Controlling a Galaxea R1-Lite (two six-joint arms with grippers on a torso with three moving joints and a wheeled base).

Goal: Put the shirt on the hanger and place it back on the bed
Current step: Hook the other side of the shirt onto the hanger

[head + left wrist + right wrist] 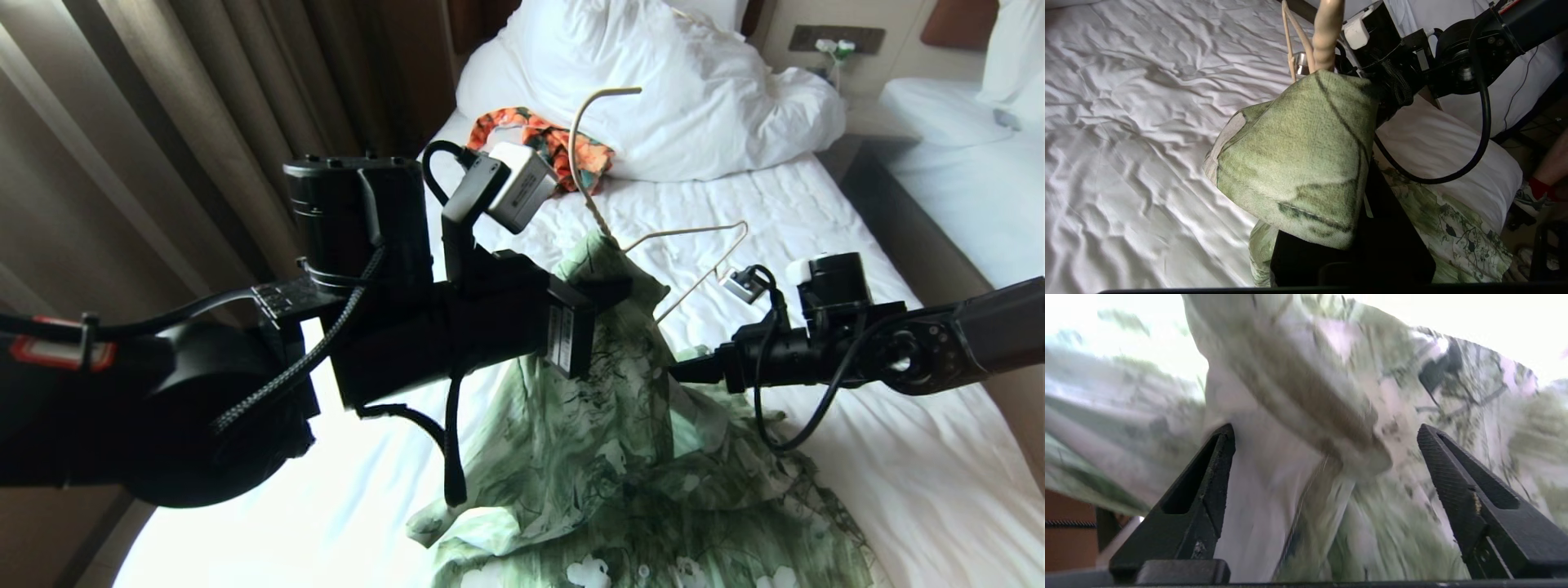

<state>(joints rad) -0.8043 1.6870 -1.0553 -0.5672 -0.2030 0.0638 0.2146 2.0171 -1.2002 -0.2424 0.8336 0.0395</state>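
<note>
Left gripper [608,286]: my jaws clamped on the shirt [604,425] at the hanger [694,245].
Right gripper [1327,457]: my jaws apart, shirt cloth between.
Bed [816,212]: bare sheet to the right of the shirt.

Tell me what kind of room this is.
Probably a hotel bedroom: a bed with a wrinkled white sheet and pillows, a second white bed close beside it, and full-length curtains along the window side.
</note>
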